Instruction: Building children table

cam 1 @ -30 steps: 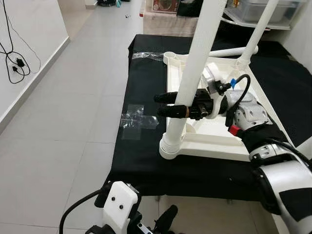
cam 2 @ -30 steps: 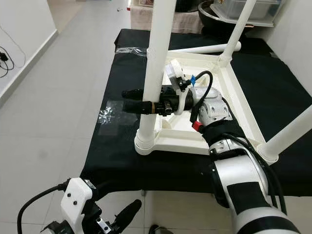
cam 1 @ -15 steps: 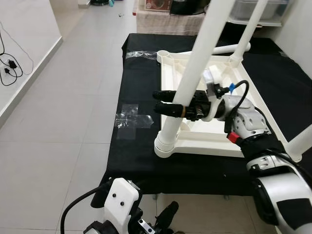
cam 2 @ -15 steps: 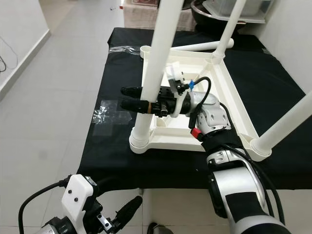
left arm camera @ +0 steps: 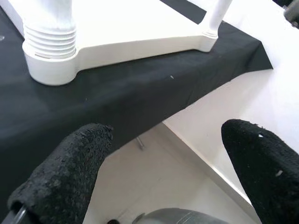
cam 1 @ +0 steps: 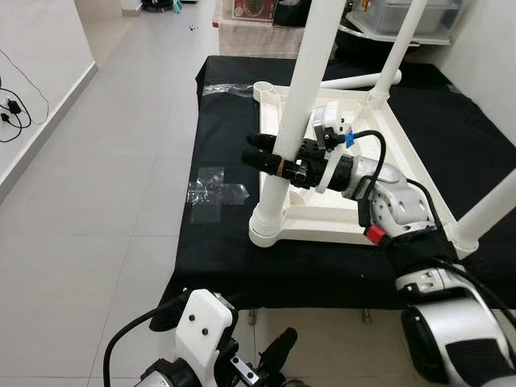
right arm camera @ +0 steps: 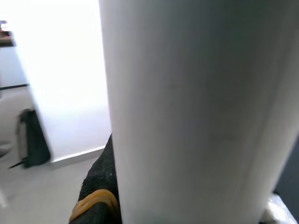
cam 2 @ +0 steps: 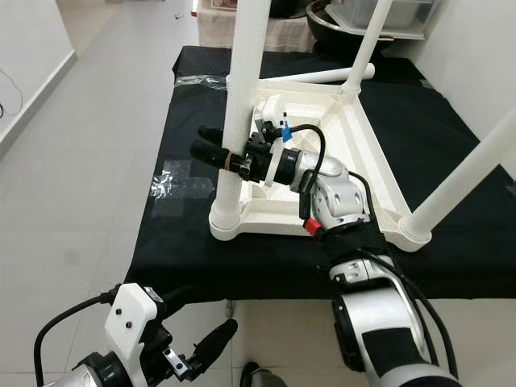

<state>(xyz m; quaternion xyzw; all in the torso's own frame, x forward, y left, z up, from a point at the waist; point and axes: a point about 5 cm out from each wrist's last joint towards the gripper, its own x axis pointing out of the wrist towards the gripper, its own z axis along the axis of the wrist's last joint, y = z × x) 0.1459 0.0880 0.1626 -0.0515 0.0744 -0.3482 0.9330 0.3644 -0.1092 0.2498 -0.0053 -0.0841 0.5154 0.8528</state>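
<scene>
A white children's table [cam 1: 347, 230] lies upside down on a surface covered in black cloth. Its near-left leg [cam 1: 302, 89] stands in its corner socket [cam 1: 268, 226], and my right gripper [cam 1: 256, 151] is shut on that leg about a third of the way up. In the right wrist view the leg [right arm camera: 196, 112] is pressed right up against one finger [right arm camera: 96, 196]. Two more legs stand at the far right [cam 1: 403, 40] and near right [cam 1: 492, 205]. A loose leg [cam 1: 355, 81] lies across the far edge beside an empty socket [cam 1: 264, 87]. My left gripper [left arm camera: 163, 163] hangs open below the cloth's front edge.
Clear tape [cam 1: 214, 192] is stuck on the cloth left of the table. Tiled floor runs along the left up to a white wall with cables [cam 1: 12, 113]. Shelves with boxes [cam 1: 403, 12] stand behind the work surface.
The whole picture has shifted as the camera moved, so the table sits further left and higher in view. My right gripper keeps its hold on the near-left leg.
</scene>
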